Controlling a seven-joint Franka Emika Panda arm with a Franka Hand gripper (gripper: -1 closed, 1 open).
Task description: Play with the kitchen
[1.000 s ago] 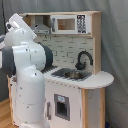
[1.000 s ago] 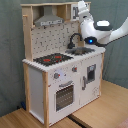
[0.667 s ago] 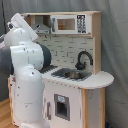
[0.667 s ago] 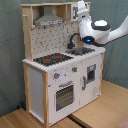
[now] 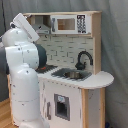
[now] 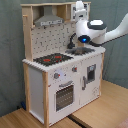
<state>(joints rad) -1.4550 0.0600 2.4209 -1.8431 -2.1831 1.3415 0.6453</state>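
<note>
Up by the hood shelf (image 6: 50,21), the arm's wrist end (image 6: 80,7) is raised near the top right corner of the kitchen (image 6: 60,75) in the second exterior view; pincer's fingertips just visible in the first exterior view, open. Kitchen stands on a wood floor (image 6: 100,112) against a grey curtain (image 5: 114,45). In the first exterior view the white arm (image 5: 22,75) blocks the kitchen's hob end.

Risks, as judgement: wrist sits close to the upper cabinet and microwave panel (image 5: 67,24), so a careless swing could knock the frame and rock or tip the tall, light toy. Coming down toward the sink (image 6: 80,50), it could catch the curved tap (image 5: 83,58) and snap or bend it. The arm's bulky elbow is close to the counter edge too.

Materials: kitchen is painted white panels with pale wood trim, boxy with flat faces; hob (image 6: 52,59) is flat black with red rings; sink grey, shallow basin; tap black, hooked arch; oven door (image 6: 64,95) has a dark window and bar handle; arm is smooth glossy white plastic, rounded joints.
</note>
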